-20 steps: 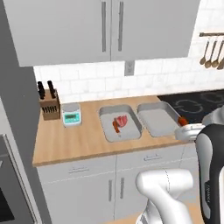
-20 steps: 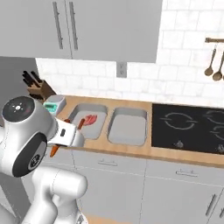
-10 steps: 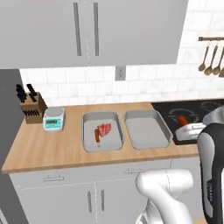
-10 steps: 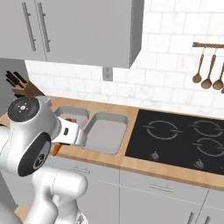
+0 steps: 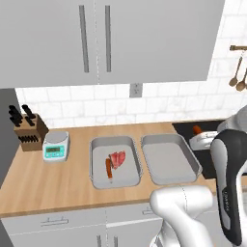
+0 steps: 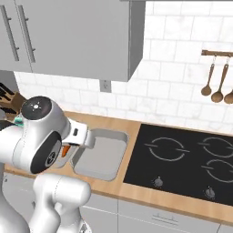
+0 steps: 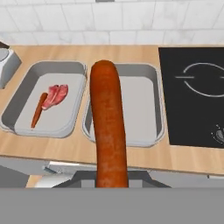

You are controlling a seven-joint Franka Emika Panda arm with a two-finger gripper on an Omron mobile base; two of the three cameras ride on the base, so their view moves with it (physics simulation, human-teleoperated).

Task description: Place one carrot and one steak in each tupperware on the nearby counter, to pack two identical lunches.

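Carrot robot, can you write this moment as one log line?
held: long orange carrot | left grey tray: carrot, steak | right grey tray: empty

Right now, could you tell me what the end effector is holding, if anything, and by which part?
The end effector holds a carrot around its middle; the far end points toward the tupperware. The fingertips themselves are hidden beneath it.

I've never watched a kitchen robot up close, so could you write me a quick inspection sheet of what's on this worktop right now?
Surface: wooden counter, black stovetop at one end.
Job's things: left tupperware holds a carrot and a steak; right tupperware has nothing in it; a second carrot juts out ahead of the hand camera.
Clutter: scale, knife block.
Grippers: gripper holding that carrot.
Cables: nothing seen.
Surroundings: wall cabinets, hanging spoons.
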